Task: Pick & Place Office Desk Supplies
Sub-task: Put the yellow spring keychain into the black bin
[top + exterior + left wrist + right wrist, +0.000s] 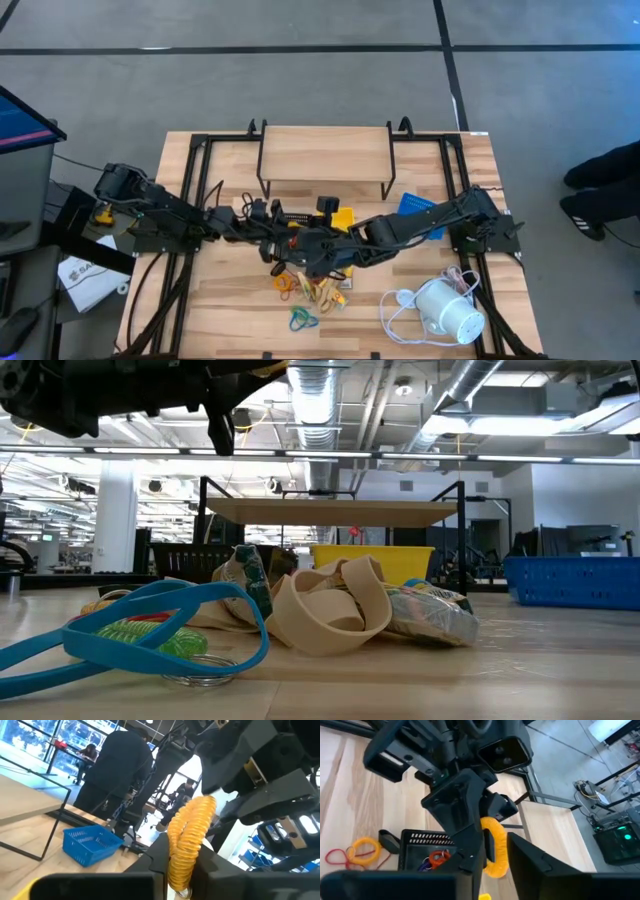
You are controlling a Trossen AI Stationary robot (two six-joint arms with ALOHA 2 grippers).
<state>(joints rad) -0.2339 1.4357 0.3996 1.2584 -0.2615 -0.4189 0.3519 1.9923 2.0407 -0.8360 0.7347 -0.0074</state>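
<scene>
Two grippers meet above the middle of the bench [230, 310], and one yellow coiled band [189, 837] hangs in the air between them. The left gripper [182, 870] has its fingers clamped on the lower part of the coil, one dark finger on each side. The right gripper [496, 877] sits nose to nose with it, and it is opening to let go of the coil.

This looks like a hand-over. To do it well, only one gripper should bear the coil before either arm moves. Pulling apart with both clamped would stretch the springy band and let it snap away. The releasing side should back off straight, clear of the other's fingers. The carrying arm is already high enough to pass over the rim of the black mesh tray [422, 847] below.

From above, the crossed arms cover the coil and both sets of fingers almost wholly. The level view cuts the arms off at its upper edge and shows mainly the loose pile of bands and clips [300, 610]. Which tray is meant is not shown.
</scene>
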